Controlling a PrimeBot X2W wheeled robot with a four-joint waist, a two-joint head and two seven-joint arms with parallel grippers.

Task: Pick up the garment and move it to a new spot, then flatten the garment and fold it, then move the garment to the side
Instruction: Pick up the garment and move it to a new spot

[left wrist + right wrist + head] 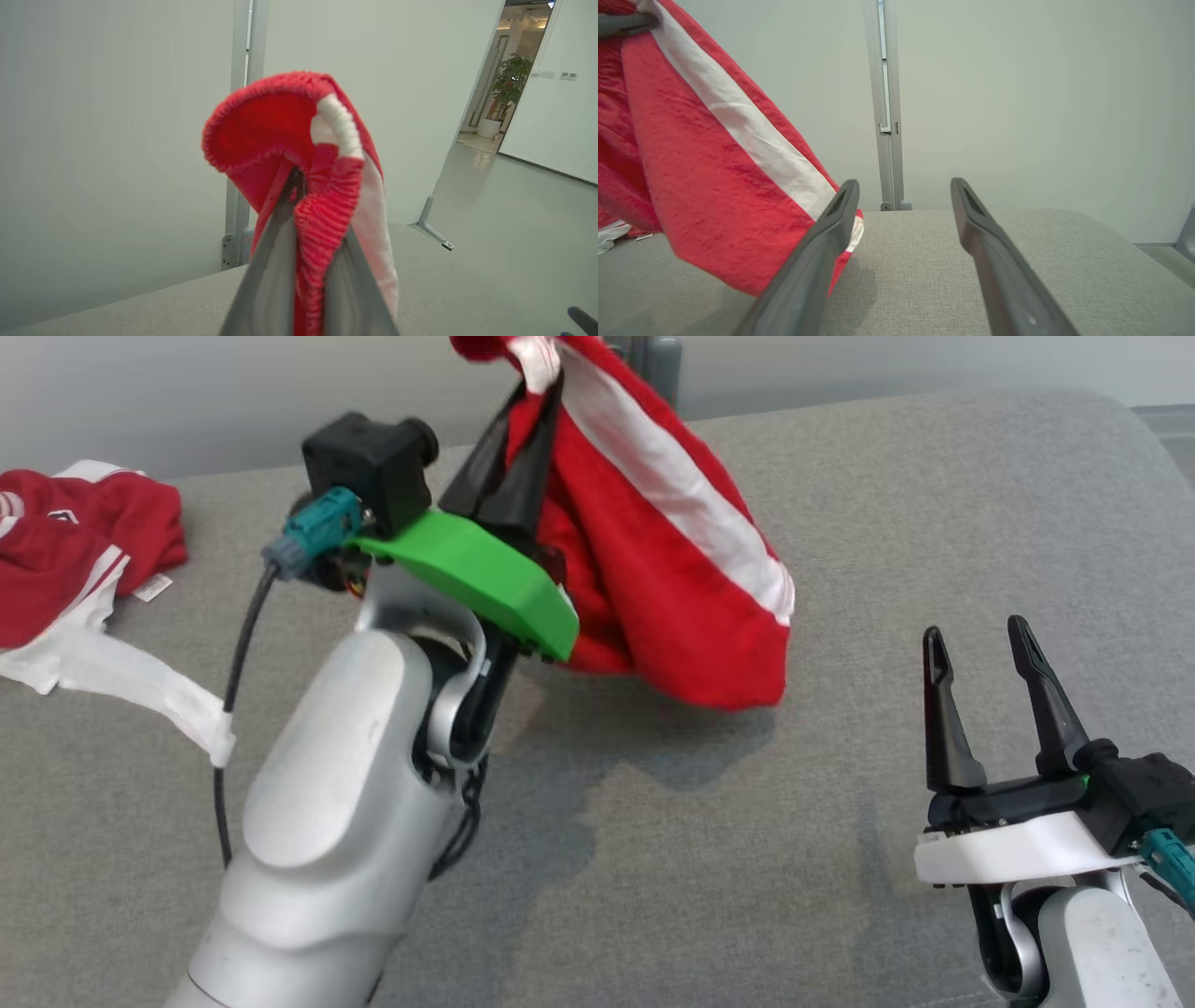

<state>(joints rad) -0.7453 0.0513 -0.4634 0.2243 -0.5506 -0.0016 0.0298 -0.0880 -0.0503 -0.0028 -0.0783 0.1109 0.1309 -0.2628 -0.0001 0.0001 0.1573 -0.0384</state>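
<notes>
A: Left gripper, state to be entered?

B: The left gripper is seen raised over the grey padded surface. Its two dark fingers are pressed together on a bunched, ribbed edge of the red garment. In the left wrist view, red and white knit is squeezed between the fingers, and a fold stands above their tips.

A: Garment position?

B: It is hung from that grip and draped down to the right of the left wrist's green bracket. A broad white stripe is seen running down its outer face. A shadow is cast on the surface beneath. Whether the lowest corner touches the surface cannot be told.

A: Right gripper?

B: The right gripper is seen low at the right, fingers pointing up the head view. The fingers are spread wide and nothing is held between them. In the head view it is clearly apart from the garment. In the right wrist view the garment's lower edge is partly hidden behind one finger.

A: Other items noted?

B: A second red and white garment is recorded lying crumpled at the far left of the surface, apart from the hanging one. A black cable is seen running down from the left wrist's camera.
</notes>
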